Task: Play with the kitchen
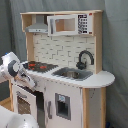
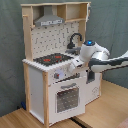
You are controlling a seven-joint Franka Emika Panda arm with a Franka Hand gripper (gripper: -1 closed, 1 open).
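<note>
The kitchen is standing on a wooden floor before a grey curtain, its black-red stovetop, sink and black faucet lying under the grey hood, and its oven door is hanging slightly ajar. The gripper is pressing in at the front edge beside the stovetop, just above the oven, and I cannot tell how its fingers are set. In the first exterior view the white arm is crowding in from the first exterior view's left and covering the kitchen's near corner.

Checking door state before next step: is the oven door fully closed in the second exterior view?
No. The oven door on the kitchen hangs ajar, its right edge swung out from the cabinet front.
</note>
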